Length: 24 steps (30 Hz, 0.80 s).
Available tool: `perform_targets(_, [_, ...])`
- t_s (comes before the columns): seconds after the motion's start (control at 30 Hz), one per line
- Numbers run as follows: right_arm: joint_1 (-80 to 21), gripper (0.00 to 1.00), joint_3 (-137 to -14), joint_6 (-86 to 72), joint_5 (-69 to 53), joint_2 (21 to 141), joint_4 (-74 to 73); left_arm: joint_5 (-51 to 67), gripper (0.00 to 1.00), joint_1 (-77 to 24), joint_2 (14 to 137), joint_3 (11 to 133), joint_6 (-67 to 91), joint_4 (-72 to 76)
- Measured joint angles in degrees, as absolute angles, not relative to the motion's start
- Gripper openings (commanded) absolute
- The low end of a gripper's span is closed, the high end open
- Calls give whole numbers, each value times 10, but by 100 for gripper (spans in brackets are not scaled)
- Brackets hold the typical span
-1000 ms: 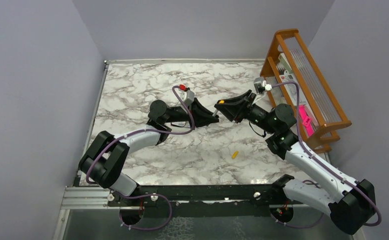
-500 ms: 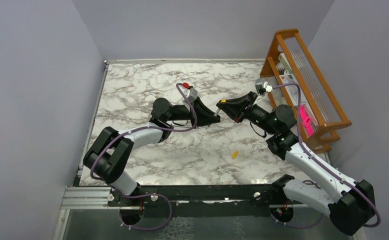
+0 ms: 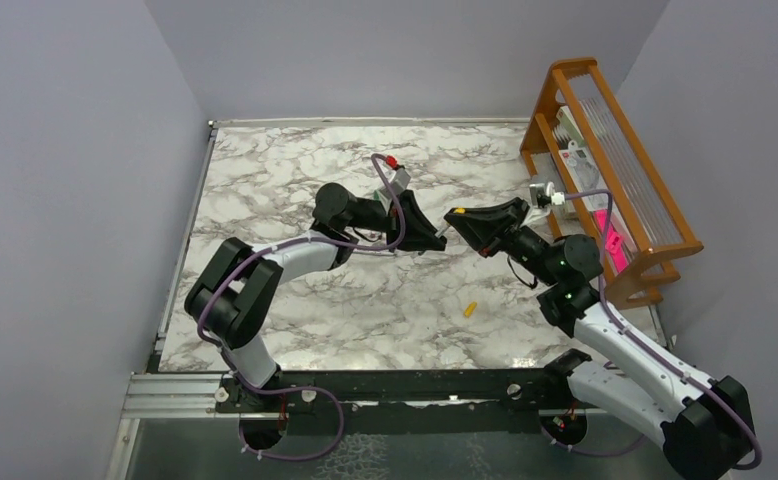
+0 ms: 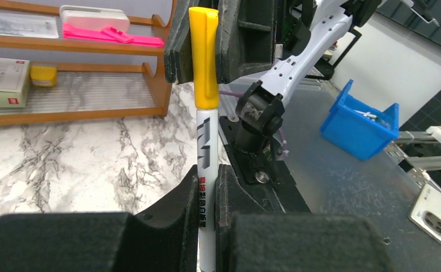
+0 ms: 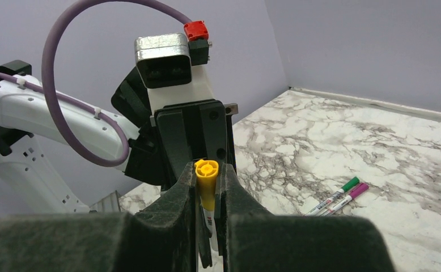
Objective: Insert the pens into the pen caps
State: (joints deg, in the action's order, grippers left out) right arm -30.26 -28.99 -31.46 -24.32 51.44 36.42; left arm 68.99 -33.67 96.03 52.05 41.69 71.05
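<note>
My left gripper is shut on a silvery-white pen and holds it above the table's middle. My right gripper is shut on a yellow cap, and that cap sits over the pen's tip. In the top view the two grippers meet nose to nose, left and right, with the cap between them. A second yellow cap lies loose on the marble. A green-capped pen and a magenta-capped pen lie side by side on the table.
An orange wooden rack with boxes and a pink item stands along the right wall. The marble tabletop is walled at the back and left. A blue bin stands beyond the table's near edge.
Both grippers have stayed nose to nose. The pen's tip has gone into the yellow cap.
</note>
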Motion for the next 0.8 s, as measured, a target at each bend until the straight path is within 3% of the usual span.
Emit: perform_targets(0.8, [-299, 1, -254, -334, -234, 556, 466, 746, 0, -327, 995, 569, 469, 724])
